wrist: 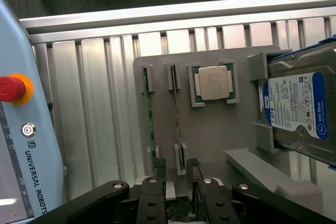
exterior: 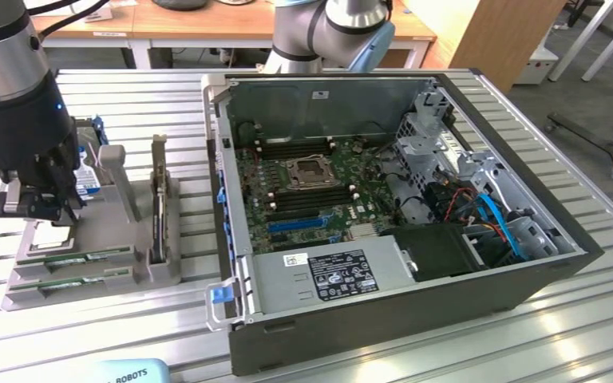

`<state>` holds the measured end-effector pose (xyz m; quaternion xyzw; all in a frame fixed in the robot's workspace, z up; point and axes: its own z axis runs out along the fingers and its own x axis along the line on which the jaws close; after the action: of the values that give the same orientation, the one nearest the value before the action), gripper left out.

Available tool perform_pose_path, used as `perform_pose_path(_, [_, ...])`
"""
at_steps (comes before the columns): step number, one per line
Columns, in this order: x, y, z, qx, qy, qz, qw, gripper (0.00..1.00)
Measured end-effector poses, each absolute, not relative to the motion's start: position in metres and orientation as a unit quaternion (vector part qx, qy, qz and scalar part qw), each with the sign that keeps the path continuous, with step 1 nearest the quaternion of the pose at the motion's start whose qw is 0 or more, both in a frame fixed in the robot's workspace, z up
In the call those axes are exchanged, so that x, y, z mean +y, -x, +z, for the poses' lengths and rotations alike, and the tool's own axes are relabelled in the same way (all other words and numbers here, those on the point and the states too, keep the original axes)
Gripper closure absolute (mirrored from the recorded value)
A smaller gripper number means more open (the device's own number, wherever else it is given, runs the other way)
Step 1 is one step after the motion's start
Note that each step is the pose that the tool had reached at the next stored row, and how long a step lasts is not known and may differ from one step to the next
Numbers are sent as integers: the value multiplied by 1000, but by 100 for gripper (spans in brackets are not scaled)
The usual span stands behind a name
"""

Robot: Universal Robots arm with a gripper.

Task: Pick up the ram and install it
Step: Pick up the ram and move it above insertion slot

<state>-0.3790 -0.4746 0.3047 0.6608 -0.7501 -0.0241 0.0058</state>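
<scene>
Two ram sticks stand on edge in slots of the grey holder (wrist: 210,140). One ram stick (wrist: 177,121) lies in line with the gap between my fingers, the other ram stick (wrist: 148,114) one slot over. My gripper (wrist: 177,167) hangs just above the holder's end, open, with nothing between its fingers. In the exterior view the gripper (exterior: 36,209) is over the holder (exterior: 93,239) at the exterior view's left, and the green ram sticks (exterior: 76,258) sit at the holder's near end. The open computer case (exterior: 392,183) shows the motherboard's dark memory slots (exterior: 298,199).
A silver processor chip (wrist: 212,83) and a hard drive (wrist: 299,108) rest on the holder. A tall dark expansion card (exterior: 157,203) stands in the holder, on the side nearest the case. A teach pendant (wrist: 21,145) lies beside the holder on the slatted metal table (exterior: 562,319).
</scene>
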Motion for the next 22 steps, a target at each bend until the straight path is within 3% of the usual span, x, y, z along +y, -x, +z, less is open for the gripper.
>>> perform_pose_path(22, [-491, 379, 299, -750, -661, -24, 5, 71])
